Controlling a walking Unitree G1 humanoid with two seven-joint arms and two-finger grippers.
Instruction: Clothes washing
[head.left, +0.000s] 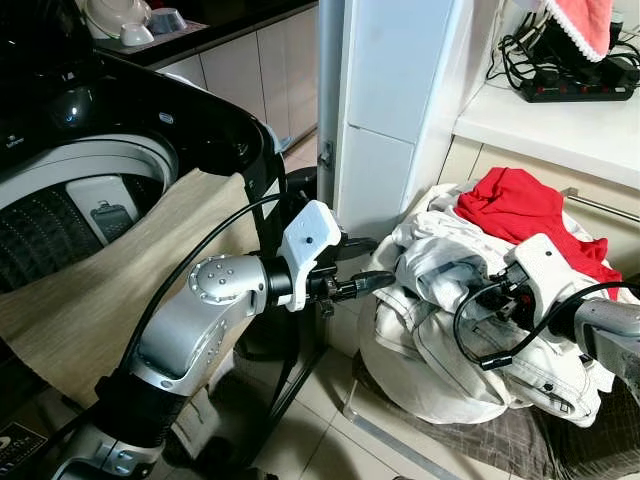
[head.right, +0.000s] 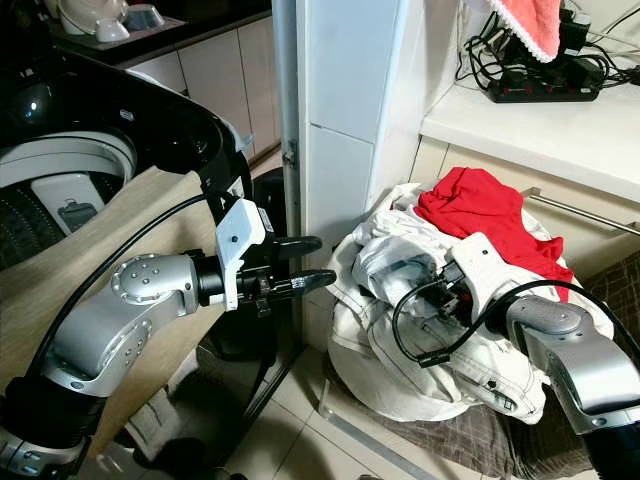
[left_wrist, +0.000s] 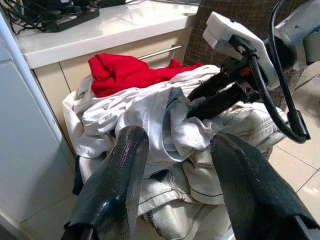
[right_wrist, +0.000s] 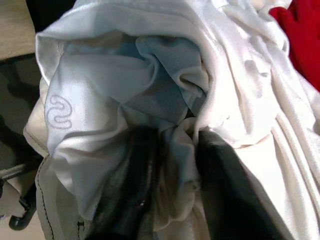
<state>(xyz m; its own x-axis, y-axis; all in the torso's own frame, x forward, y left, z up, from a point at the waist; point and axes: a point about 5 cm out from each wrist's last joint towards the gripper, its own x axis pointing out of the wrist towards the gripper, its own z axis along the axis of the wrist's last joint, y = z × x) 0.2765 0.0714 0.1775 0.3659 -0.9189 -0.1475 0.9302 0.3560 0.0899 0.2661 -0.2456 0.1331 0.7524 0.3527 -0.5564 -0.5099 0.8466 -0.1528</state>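
Note:
A pile of white clothes (head.left: 440, 345) lies heaped on a seat at the right, with a red garment (head.left: 515, 205) on top. My right gripper (head.right: 425, 290) is pushed into the pile's upper left side. Its fingers (right_wrist: 135, 190) are shut on a fold of white garment (right_wrist: 175, 150). My left gripper (head.left: 372, 265) hangs open and holds nothing, just left of the pile and pointing at it. To the left stands the top-loading washing machine (head.left: 70, 215) with its lid up. A beige cloth (head.left: 110, 290) is draped over its front edge.
A white cabinet column (head.left: 390, 100) rises between machine and pile. A counter (head.left: 560, 125) at the right carries a power strip (head.left: 575, 88) and cables, with a pink towel (head.left: 585, 20) above. Brown checked fabric (head.left: 500, 445) lies under the pile. Dishes (head.left: 120, 20) sit at the back left.

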